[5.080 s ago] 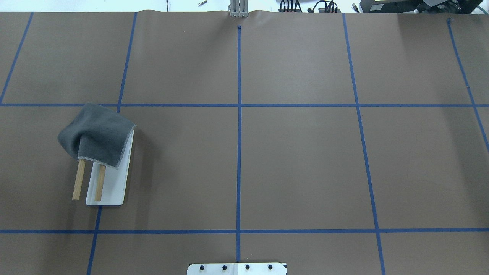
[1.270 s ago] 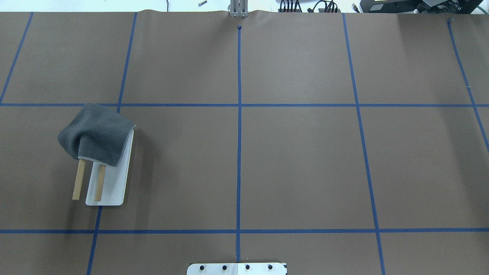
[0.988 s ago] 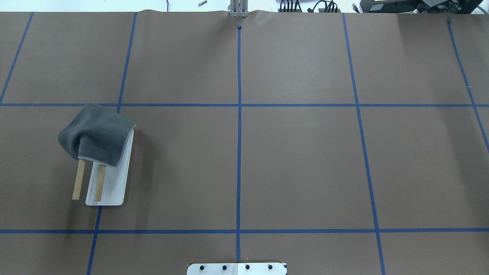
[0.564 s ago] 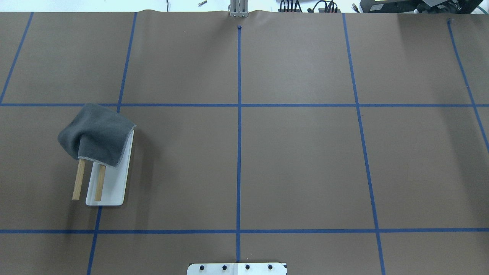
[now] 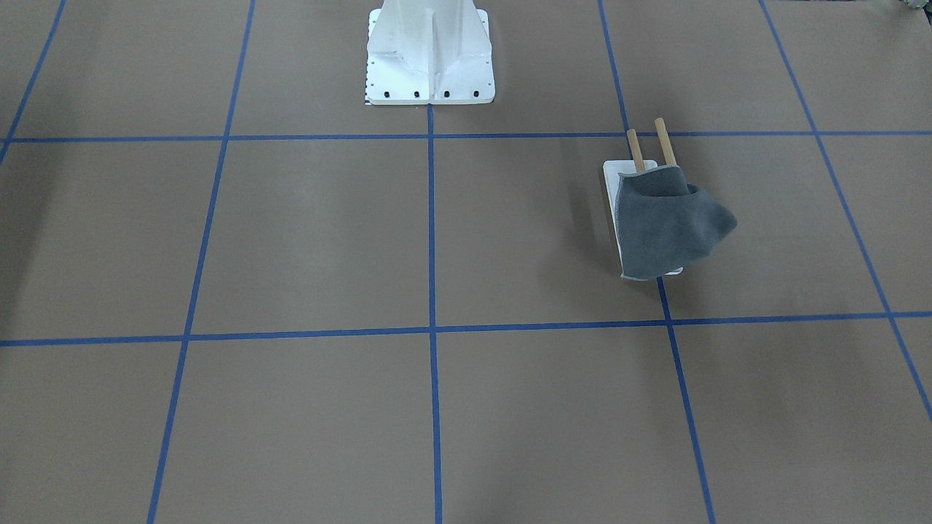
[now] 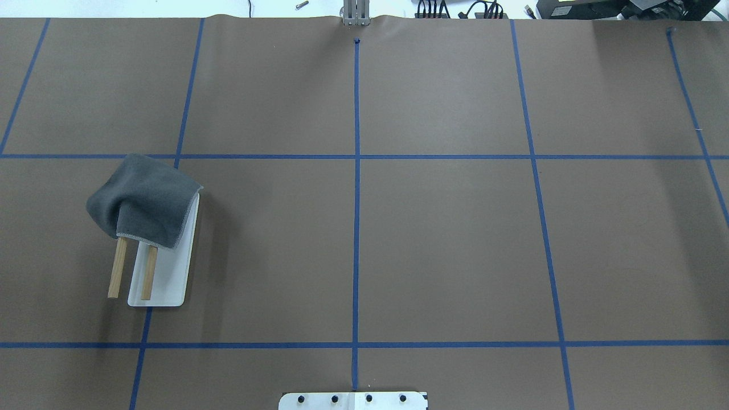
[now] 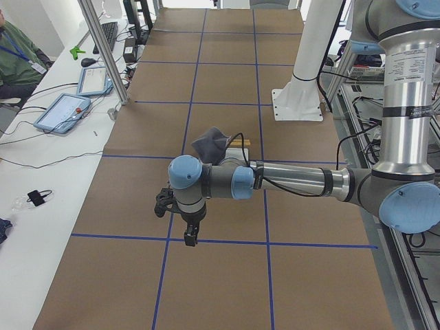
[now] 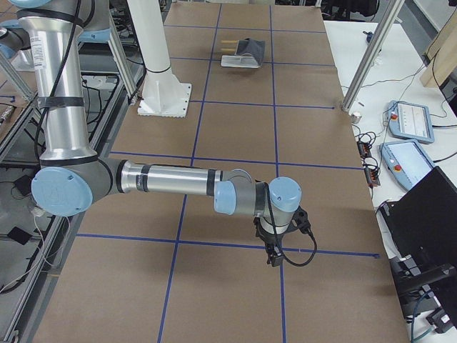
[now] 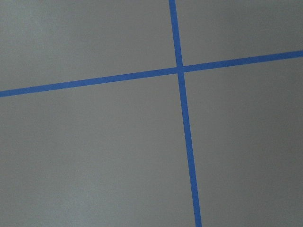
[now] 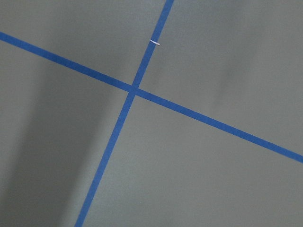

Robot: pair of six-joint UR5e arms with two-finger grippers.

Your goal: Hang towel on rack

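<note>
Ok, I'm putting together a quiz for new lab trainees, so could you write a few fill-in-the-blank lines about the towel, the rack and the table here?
The towel hangs over the rack's ____ wooden dowels.
The rack's flat base is coloured ____.
The tape lines gridding the table are ____.
Missing words: two; white; blue.

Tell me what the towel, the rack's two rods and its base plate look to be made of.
Towel: soft dark grey cloth, matte and napped, with a pale stitched hem; likely microfibre. Dowels: bare light wood, tan and unpainted. Base: smooth white sheet, plastic or painted metal; cannot tell which.
</note>
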